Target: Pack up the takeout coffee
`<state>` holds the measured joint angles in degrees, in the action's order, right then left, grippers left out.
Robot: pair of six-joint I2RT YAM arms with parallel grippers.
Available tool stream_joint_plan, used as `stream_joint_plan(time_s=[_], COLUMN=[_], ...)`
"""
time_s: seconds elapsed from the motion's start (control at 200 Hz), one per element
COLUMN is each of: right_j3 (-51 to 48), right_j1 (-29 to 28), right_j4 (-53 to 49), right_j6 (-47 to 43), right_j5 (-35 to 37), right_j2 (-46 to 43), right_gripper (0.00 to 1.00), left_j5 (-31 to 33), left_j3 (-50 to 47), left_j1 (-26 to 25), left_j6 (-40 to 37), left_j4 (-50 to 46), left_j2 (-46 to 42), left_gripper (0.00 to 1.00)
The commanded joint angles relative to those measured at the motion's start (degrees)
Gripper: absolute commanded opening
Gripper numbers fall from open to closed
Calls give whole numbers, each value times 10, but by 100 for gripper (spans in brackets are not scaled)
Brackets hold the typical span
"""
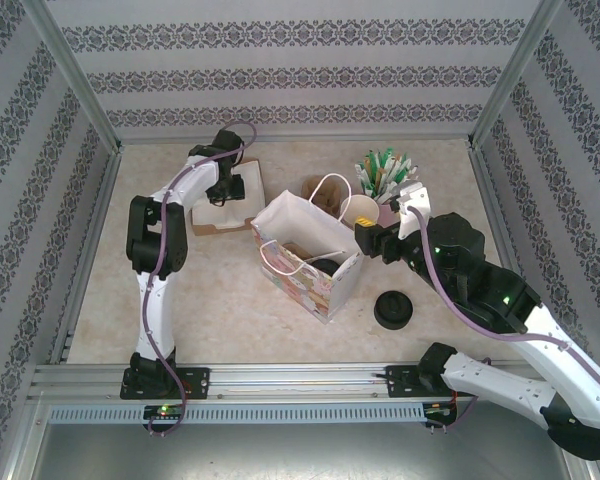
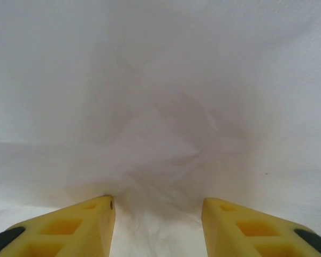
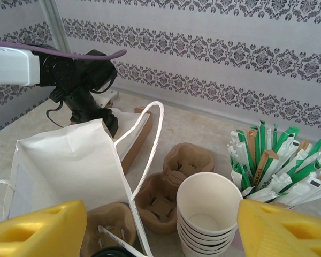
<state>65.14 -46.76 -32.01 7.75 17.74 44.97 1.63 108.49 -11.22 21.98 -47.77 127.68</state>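
The white paper bag (image 1: 305, 250) stands open mid-table. Inside it a round black lid (image 1: 325, 265) shows, the takeout coffee, sitting in a brown pulp carrier (image 3: 104, 227); the cup's body is hidden. In the right wrist view the lid's rim (image 3: 113, 251) peeks in at the bottom edge. My right gripper (image 1: 368, 238) hovers open at the bag's right side, nothing between its yellow fingers (image 3: 43, 230). My left gripper (image 1: 225, 190) points down onto white napkins (image 2: 160, 107) at the back left. Its jaws stand apart, the paper crumpled between the tips.
A stack of lidless cream cups (image 3: 208, 214) and a holder of green and white stirrer packets (image 3: 273, 160) stand right of the bag. Another brown carrier (image 3: 171, 187) lies behind it. A squat black stack of lids (image 1: 393, 310) sits front right. The napkins lie in a cardboard tray (image 1: 215, 225).
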Motion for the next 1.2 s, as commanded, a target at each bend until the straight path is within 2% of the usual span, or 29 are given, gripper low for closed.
stream_joint_plan(time_s=[0.0,0.11,0.275,0.38,0.525,0.644,0.784,0.899,1.014,1.194], right_j3=[-2,-1,8,10,10,7,-13,-20,-14,25], right_j1=[-6,-7,-7,-6,-7,-7,-7,-7,-7,-11], right_j4=[-9,-12,-19,-16,-9,11,70,122,161,207], right_j6=[8,6,-19,-37,-93,-169,-254,-271,-287,-276], right_j5=[9,10,13,14,-23,-36,-134,-192,-248,-288], right_j2=[-10,-13,-17,-26,-32,-36,-48,-41,-15,47], right_gripper=[75,74,74,74,79,80,86,89,90,90], left_j5=[-6,-9,-20,-24,-35,-38,-48,-96,-181,-235], left_j3=[17,22,21,23,20,-21,-99,-179,-250,-297], left_j1=[3,4,3,3,4,2,3,2,2,-1], left_j6=[-10,-11,-19,-27,-44,-66,-77,-85,-99,-104], left_j4=[-24,-29,-21,-20,-16,15,80,150,208,218], left_j2=[6,1,-17,-31,-72,-149,-275,-391,-506,-641], left_gripper=[42,33,9,0,0,0,0,0,0,0])
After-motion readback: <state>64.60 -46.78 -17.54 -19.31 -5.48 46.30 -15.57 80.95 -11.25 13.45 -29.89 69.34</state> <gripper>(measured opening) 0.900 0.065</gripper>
